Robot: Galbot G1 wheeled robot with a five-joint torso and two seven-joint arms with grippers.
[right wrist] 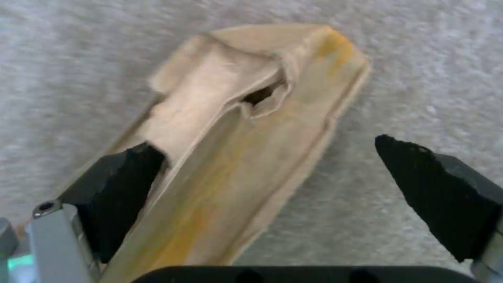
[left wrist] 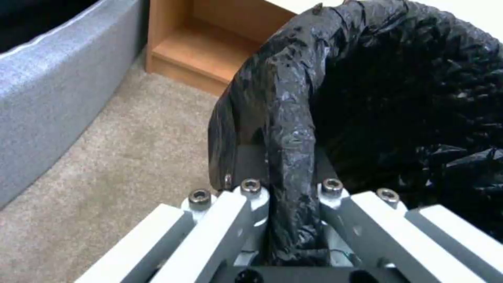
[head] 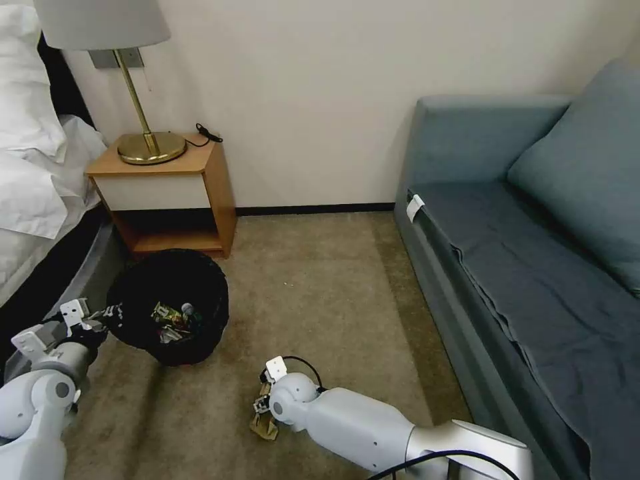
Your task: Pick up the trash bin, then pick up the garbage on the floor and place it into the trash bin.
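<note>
No writing can be read anywhere. The left hand [left wrist: 285,192] is clamped on the near-left rim of the trash bin [head: 170,303], by the nightstand [head: 170,193]. The right hand [right wrist: 272,184] is spread apart, straddling the crumpled tan paper [right wrist: 246,157] on the carpet [head: 320,280], one finger touching it.

Tan carpet floor [head: 320,287]: crumpled tan paper [head: 265,425] lies near; wooden nightstand [head: 170,193] stands far left.
</note>
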